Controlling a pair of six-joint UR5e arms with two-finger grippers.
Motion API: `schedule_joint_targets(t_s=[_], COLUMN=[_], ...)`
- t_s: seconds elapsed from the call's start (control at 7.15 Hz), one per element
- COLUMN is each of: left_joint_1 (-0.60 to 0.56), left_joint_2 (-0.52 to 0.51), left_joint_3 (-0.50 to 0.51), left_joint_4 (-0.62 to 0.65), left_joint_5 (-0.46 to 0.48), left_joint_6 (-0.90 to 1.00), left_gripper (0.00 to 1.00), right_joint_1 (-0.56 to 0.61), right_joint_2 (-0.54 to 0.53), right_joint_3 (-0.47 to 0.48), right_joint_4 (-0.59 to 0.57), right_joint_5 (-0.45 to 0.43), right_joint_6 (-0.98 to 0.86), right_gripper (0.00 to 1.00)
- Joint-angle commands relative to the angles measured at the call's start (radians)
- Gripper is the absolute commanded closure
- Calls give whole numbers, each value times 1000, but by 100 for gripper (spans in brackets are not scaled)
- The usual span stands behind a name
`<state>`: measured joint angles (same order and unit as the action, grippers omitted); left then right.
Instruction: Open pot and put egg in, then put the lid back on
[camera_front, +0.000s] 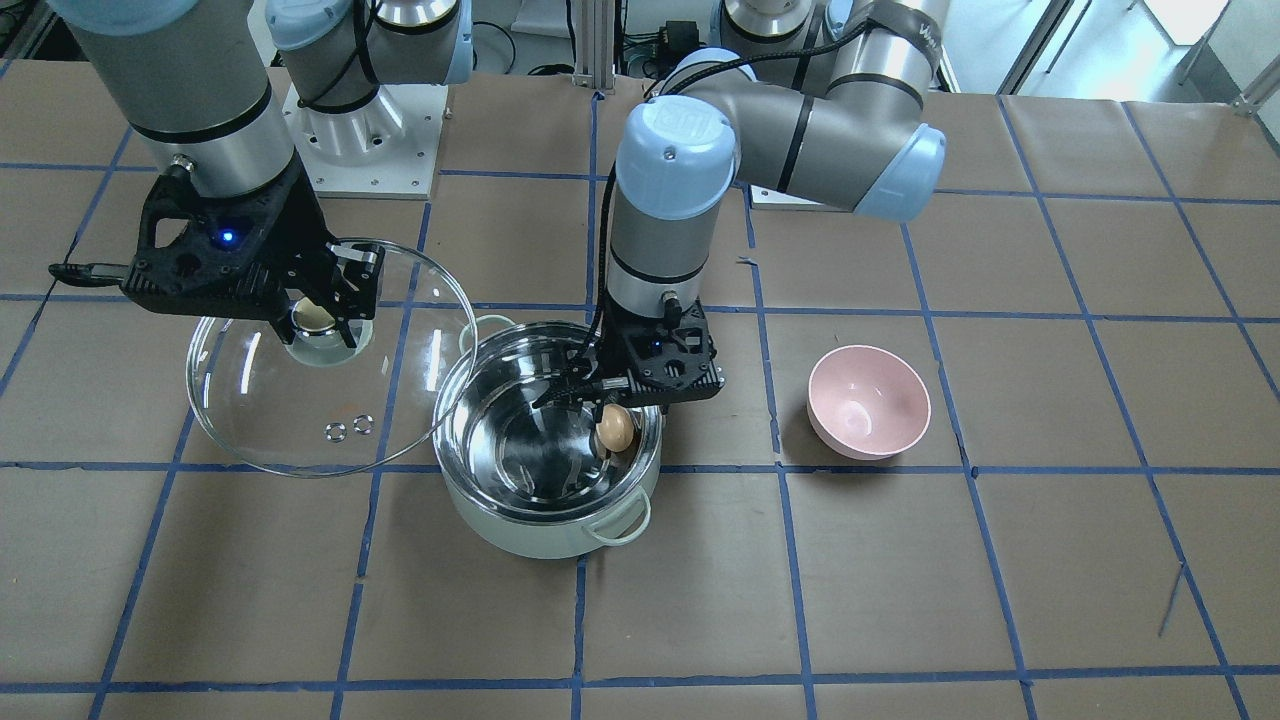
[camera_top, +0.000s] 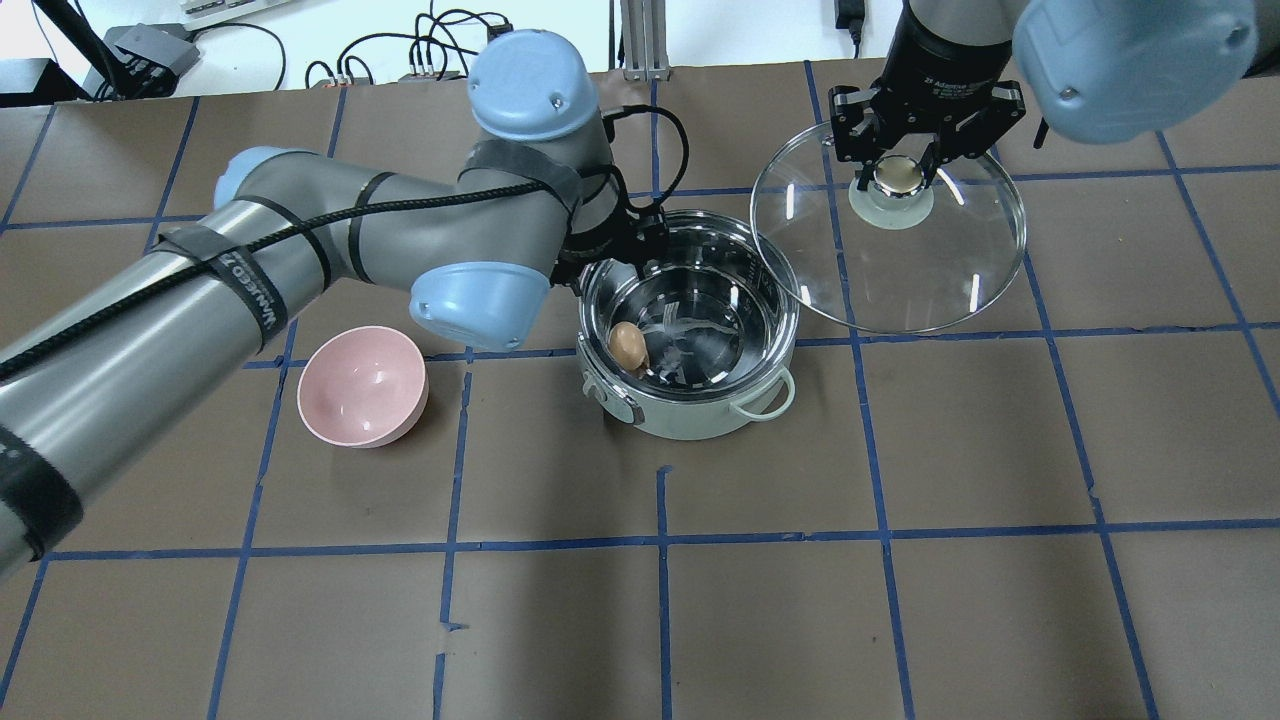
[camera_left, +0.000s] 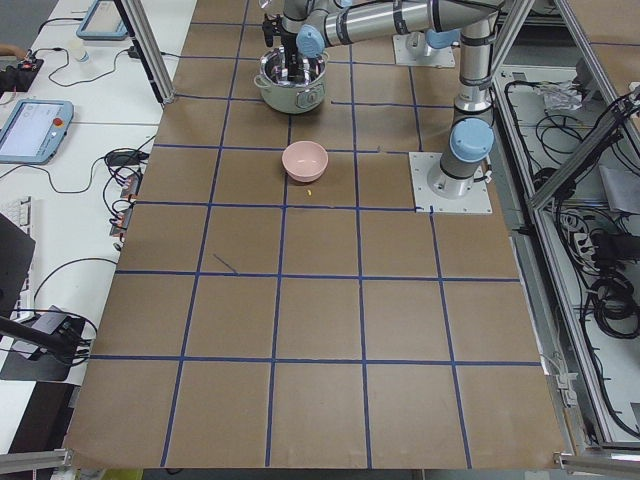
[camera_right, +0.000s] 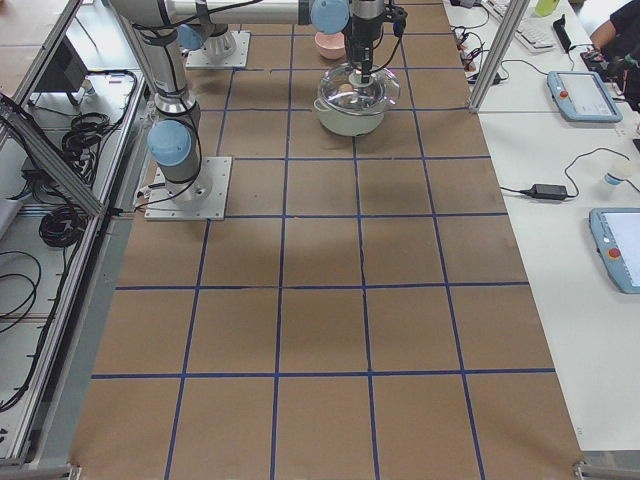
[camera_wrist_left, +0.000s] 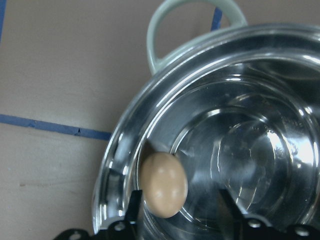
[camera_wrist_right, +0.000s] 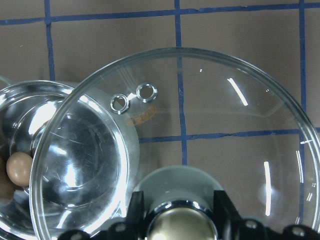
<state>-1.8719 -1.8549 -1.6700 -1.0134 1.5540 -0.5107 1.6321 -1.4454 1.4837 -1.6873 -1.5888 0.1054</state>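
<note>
Egg (camera_top: 628, 345) beside pot (camera_top: 700, 425) wall; lid (camera_top: 900, 270) overhangs its rim.

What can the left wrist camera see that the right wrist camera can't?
Only the left wrist camera shows the pot's loop handle clearly, and the egg up close, lying against the shiny inside wall.

Only the right wrist camera shows the lid, its two little steam holes, and its knob held by the right pincer.

Both show the pot with the egg inside, and the brown table with blue tape lines.
</note>
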Motion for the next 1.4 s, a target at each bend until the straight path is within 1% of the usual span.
schedule_joint_targets(t_s=[0.0,0.14,0.28,0.42,0.56,0.7,0.84,0.98,1.12,1.26], left_joint_1=[65,115,160,201,248,276,304,325,326,318], left_joint_2=[115,178,233,284,308,340,359,367,367,364], left_joint_3=[6,10,25,47,71,100,128,142,145,144], left_joint_4=[-151,-259,-366,-467,-537,-594,-667,-686,-688,-686], left_joint_5=[-3,-3,-2,0,6,9,41,66,69,60], left_joint_6=[32,99,153,225,317,395,459,504,508,508], left_gripper=[18,17,11,8,1,1,0,0,0,0], right_joint_1=[0,0,0,2,11,23,66,131,170,201], right_joint_2=[-1,-1,-1,-1,-7,-1,35,68,109,138], right_joint_3=[3,3,3,3,7,10,9,7,6,6], right_joint_4=[-3,-3,-2,-3,-5,-14,-17,-81,-130,-184], right_joint_5=[0,1,1,3,9,16,17,18,33,73], right_joint_6=[0,0,0,0,14,28,113,166,210,220], right_gripper=[90,90,90,90,90,91,91,90,90,90])
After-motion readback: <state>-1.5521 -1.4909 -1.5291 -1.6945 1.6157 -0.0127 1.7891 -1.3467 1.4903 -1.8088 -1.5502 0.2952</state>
